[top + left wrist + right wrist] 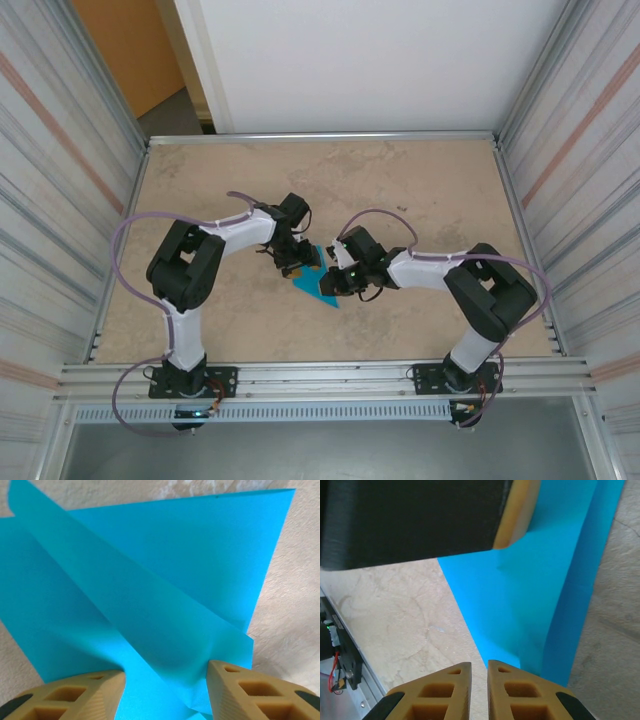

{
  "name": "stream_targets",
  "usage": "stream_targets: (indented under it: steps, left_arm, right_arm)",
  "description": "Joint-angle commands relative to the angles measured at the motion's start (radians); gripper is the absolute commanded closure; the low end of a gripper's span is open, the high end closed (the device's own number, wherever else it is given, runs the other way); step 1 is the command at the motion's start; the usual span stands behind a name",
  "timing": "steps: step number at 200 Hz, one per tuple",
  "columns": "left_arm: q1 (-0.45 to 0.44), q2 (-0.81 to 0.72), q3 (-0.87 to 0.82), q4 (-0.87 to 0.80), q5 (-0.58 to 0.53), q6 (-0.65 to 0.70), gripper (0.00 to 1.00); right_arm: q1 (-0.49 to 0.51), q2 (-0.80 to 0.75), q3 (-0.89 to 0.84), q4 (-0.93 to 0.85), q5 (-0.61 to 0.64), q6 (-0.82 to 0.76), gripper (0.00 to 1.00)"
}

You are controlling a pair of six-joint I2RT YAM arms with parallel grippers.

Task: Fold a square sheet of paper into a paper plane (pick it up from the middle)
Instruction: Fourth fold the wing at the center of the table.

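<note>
The turquoise square sheet of paper [318, 286] lies on the table between both arms, partly folded into a pointed shape. In the left wrist view a long flap of the paper [165, 585] slants up across the lower layer. My left gripper [293, 265] stands open, fingertips [107, 685] spread wide on the sheet, which runs under and between them [166, 672]. My right gripper [342, 282] is shut at the near edge of the paper [535, 595], with bare table in the thin slit between its tips [479, 666]. Its right fingertip [520, 680] overlaps the paper's corner. The left finger [517, 515] is over bare table beside the sheet.
The beige stone-patterned table [420, 190] is walled by metal rails and corrugated panels left and right. The two arm bases [185, 380] sit on the front rail. A rail edge with wiring [340, 650] shows at the left of the right wrist view.
</note>
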Motion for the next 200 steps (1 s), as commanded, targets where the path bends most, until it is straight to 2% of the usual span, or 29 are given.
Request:
stream_targets:
  steps: [1, 200]
  left_arm:
    - [-0.005, 0.194, -0.113, -0.092, -0.182, 0.005, 0.49]
    - [-0.005, 0.194, -0.113, -0.086, -0.168, 0.014, 0.49]
  right_arm:
    - [-0.009, 0.02, 0.022, -0.015, 0.003, 0.007, 0.85]
    - [-0.016, 0.078, 0.03, -0.036, -0.006, -0.005, 0.85]
